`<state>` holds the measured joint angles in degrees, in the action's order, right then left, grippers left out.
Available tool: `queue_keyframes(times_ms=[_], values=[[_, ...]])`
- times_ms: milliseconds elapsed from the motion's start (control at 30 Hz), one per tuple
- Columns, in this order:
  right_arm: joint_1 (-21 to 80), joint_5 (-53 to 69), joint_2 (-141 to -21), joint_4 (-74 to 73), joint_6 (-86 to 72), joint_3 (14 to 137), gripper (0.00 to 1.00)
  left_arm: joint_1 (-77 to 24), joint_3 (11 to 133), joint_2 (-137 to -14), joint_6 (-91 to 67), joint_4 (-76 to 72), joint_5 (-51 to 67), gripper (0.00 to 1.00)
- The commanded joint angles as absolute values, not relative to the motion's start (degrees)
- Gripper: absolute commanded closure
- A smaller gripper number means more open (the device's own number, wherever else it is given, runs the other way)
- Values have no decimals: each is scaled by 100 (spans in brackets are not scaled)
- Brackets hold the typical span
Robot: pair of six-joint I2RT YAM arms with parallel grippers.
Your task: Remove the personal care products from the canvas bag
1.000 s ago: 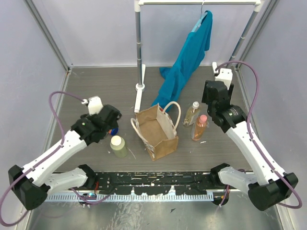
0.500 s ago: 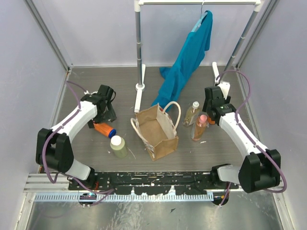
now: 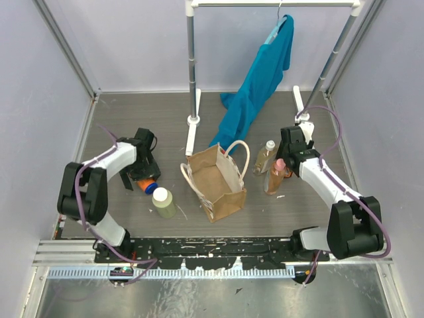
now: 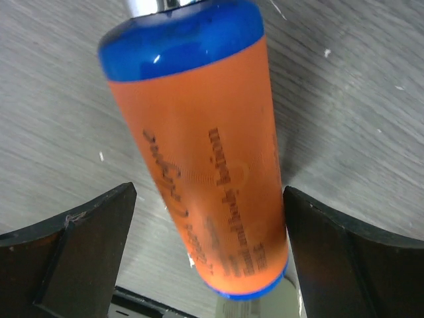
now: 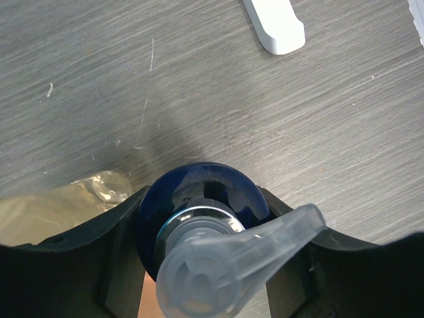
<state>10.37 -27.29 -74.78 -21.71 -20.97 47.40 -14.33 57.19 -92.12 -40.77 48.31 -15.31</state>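
Standing between right fingers [image 5: 99,255]: pump bottle [image 5: 199,189]

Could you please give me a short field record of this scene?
canvas bag: open, upright, no bottle seen inside
left pincer: open, straddling the lying orange bottle
right pincer: flanking the orange pump bottle; grip unclear
yellow-green bottle: standing left of bag
amber bottles: standing right of bag

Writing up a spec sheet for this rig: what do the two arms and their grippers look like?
The left arm and right arm have white links, black joints and a looping purple cable each. Gripper fingers are plain black.
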Motion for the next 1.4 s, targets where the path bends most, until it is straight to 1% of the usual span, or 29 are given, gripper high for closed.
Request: queue_keyframes(times_ms=[0,233,267,300,333,367,400,433,467,500,567,600,633,700,800,933,1033,1133,1267,1333,1367], values=[[995,-2645,-7526,-1459,-2232,4639,84,-1351,5615,-9434,-4255,4201,-1324,0],[970,-2485,-7608,-1260,-2227,4527,81,-1289,5597,-9360,-4465,3960,-1844,2],[967,-2479,-7595,-1228,-2224,4500,80,-1267,5642,-9408,-4494,3999,-1897,2],[964,-2490,-7595,-1229,-2224,4498,75,-1238,5690,-9476,-4515,4010,-1906,2],[961,-2488,-7583,-1238,-2224,4488,67,-1217,5695,-9530,-4455,3902,-1849,6],[962,-2481,-7569,-1240,-2221,4476,56,-1205,5695,-9634,-4419,3834,-1830,13],[966,-2481,-7549,-1262,-2201,4485,46,-1200,5677,-9703,-4413,3765,-1779,24],[967,-2483,-7523,-1317,-2186,4499,39,-1179,5656,-9768,-4405,3685,-1715,34],[967,-2502,-7490,-1367,-2176,4519,31,-1178,5646,-9813,-4403,3648,-1695,47],[965,-2545,-7450,-1423,-2161,4534,23,-1178,5647,-9843,-4429,3645,-1726,65],[963,-2689,-7289,-1607,-2126,4604,11,-1178,5672,-9838,-4438,3663,-1756,93],[965,-2742,-7230,-1681,-2100,4638,7,-1172,5696,-9811,-4449,3715,-1803,100],[966,-2788,-7108,-1744,-2081,4664,5,-1177,5727,-9757,-4451,3770,-1852,100],[966,-2828,-6804,-1858,-2059,4721,4,-1193,5752,-9566,-4419,3860,-1982,100],[967,-2812,-6447,-1987,-2052,4815,4,-1309,5722,-9043,-4396,3996,-2483,100],[967,-2702,-6230,-2122,-2097,4954,4,-1808,5623,-8085,-4342,3951,-3562,100],[966,-2562,-6183,-2136,-2158,5007,4,-2171,5449,-7653,-4324,3700,-4251,100],[965,-2419,-6143,-2091,-2204,5023,4,-2331,4962,-7340,-4320,3063,-4734,100],[967,-2137,-6080,-1961,-2281,4994,5,-2522,4096,-7319,-4078,1486,-5648,100],[966,-2036,-6058,-1916,-2294,5000,5,-2629,4072,-7360,-3962,1137,-5888,100],[961,-1990,-6069,-1915,-2291,5024,5,-2746,4006,-7410,-3782,729,-6172,100]])
